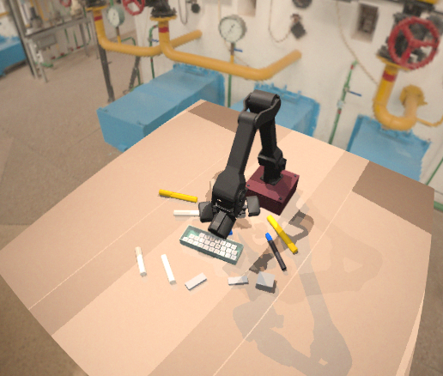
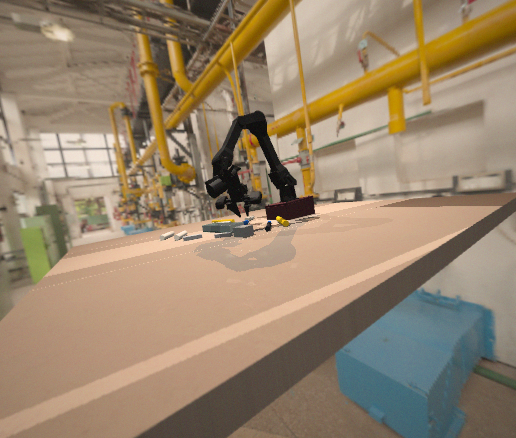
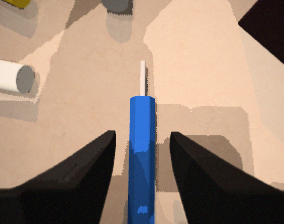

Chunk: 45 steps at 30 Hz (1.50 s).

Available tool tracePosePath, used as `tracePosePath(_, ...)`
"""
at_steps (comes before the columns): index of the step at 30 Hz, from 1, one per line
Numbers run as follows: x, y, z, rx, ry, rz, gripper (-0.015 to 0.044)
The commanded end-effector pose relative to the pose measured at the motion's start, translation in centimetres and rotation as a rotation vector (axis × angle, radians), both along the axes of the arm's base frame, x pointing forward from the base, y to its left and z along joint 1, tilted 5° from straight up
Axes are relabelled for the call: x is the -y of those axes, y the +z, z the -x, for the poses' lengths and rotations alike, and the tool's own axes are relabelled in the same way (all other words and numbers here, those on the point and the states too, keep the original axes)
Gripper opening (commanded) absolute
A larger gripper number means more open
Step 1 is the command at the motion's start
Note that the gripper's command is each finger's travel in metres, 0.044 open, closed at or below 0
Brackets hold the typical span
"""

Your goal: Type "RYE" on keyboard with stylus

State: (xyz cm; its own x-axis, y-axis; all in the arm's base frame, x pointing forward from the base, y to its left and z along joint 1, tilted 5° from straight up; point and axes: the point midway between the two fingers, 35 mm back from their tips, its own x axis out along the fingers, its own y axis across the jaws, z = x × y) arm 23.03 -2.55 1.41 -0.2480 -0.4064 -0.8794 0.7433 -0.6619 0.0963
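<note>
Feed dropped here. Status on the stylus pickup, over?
Gripper open, fingers astride blue stylus, gaps both sides. Stylus flat on desk, not gripped. White cylinder off to one side, not blocking.

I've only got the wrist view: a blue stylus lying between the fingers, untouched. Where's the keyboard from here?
Observer: In the top view, the keyboard lies just in front of the end effector, partly under it.
Operator: Anything close by it?
Observer: A black marker with a blue cap lies to the keyboard's right in that picture, beside a yellow marker.
Operator: How high is the end effector?
Observer: The exterior view shows it low over the desk, fingers pointing down.
</note>
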Motion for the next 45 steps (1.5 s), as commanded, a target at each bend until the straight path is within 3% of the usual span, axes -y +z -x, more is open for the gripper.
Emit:
tracePosePath(1,0.1,-0.4,0.1,-0.004,0.006,0.003,0.0150)
tracePosePath(27,0.2,-2.9,-0.1,-0.005,0.006,0.003,0.0150)
tracePosePath(32,0.1,-2.7,-0.1,-0.002,-0.001,0.000,0.0019)
tracePosePath(45,0.1,-1.8,-0.1,-0.002,0.000,0.001,0.0000)
